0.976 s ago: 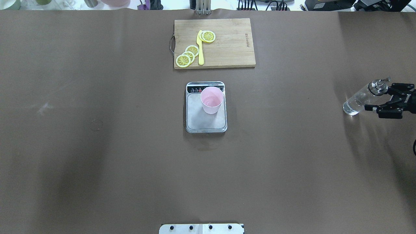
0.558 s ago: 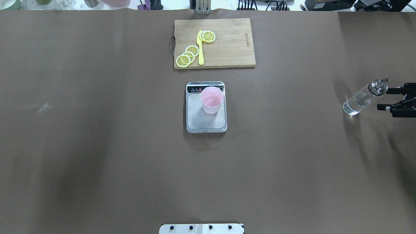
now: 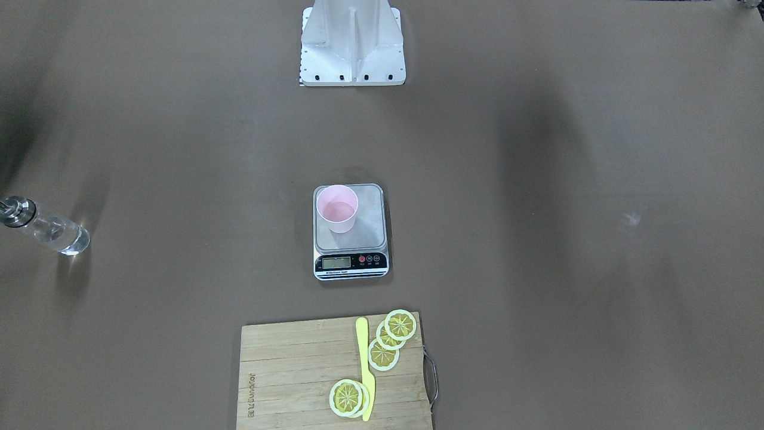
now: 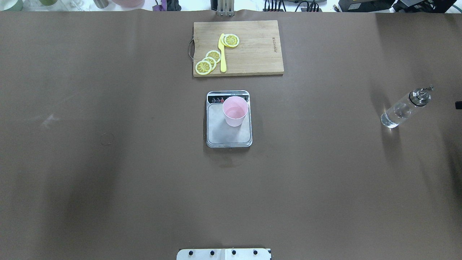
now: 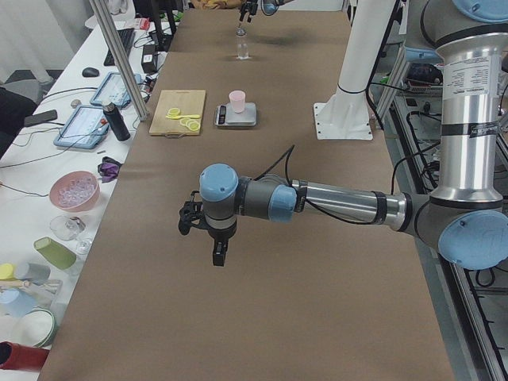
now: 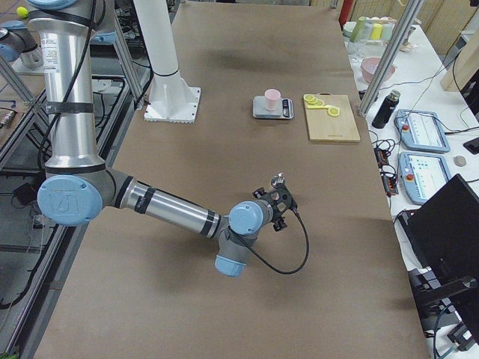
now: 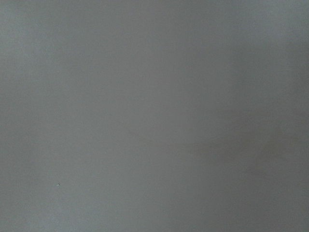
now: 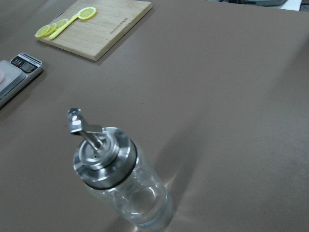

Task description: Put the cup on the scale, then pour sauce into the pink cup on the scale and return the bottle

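The pale pink cup (image 4: 235, 111) stands on the silver scale (image 4: 229, 135) at mid-table, near its display end; it also shows in the front view (image 3: 337, 209). The clear bottle (image 4: 404, 108) with its silver spout stands upright and free at the table's right side, and fills the right wrist view (image 8: 116, 179). Clear sauce shows low in the bottle. My right gripper (image 4: 458, 105) is only a black sliver at the overhead view's right edge, clear of the bottle and holding nothing. My left gripper (image 5: 216, 250) hovers over bare table far from the scale; it is empty, but I cannot tell whether it is open or closed.
A bamboo cutting board (image 4: 252, 54) with lemon slices and a yellow knife (image 4: 222, 54) lies beyond the scale. The robot's base plate (image 4: 223, 254) is at the near edge. Brown table surface lies between scale and bottle.
My right gripper, jaws apart beside the bottle's neck, has drawn back to the right and almost out of the overhead view. The bottle, cup and scale have not moved.
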Motion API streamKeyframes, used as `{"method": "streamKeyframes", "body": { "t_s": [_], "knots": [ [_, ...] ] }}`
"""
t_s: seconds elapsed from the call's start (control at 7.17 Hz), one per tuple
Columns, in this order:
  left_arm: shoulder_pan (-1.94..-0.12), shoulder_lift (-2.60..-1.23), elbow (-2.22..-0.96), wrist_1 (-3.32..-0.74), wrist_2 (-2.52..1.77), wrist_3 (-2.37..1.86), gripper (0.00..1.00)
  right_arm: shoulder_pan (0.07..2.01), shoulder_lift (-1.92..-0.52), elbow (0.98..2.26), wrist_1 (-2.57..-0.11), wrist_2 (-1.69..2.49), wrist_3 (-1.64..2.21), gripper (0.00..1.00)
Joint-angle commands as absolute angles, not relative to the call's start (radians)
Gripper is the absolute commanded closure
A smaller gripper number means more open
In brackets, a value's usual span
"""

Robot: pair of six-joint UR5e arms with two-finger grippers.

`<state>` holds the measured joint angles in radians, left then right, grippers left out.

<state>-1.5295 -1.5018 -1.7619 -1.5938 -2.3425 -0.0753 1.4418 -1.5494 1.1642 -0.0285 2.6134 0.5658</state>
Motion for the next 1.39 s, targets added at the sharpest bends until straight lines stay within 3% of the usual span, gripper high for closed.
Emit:
{"method": "streamKeyframes", "body": {
  "t_s": [0.0, 0.56, 0.98, 1.25],
  "knots": [
    [-1.528, -1.502, -1.758, -1.594, -2.342, -0.075, 0.02, 1.509, -1.548, 1.163, -0.238, 2.619, 0.557, 0.00],
    [-1.528, -1.503, -1.762, -1.595, -2.344, -0.077, 0.02, 1.624, -1.468, 1.157, -0.733, 2.591, 0.320, 0.00],
    [-1.526, -1.503, -1.756, -1.595, -2.344, -0.077, 0.02, 1.661, -1.410, 1.164, -0.967, 2.556, 0.264, 0.00],
    [-1.526, -1.503, -1.755, -1.594, -2.344, -0.077, 0.02, 1.661, -1.410, 1.169, -0.997, 2.501, 0.258, 0.00]
  ]
}}
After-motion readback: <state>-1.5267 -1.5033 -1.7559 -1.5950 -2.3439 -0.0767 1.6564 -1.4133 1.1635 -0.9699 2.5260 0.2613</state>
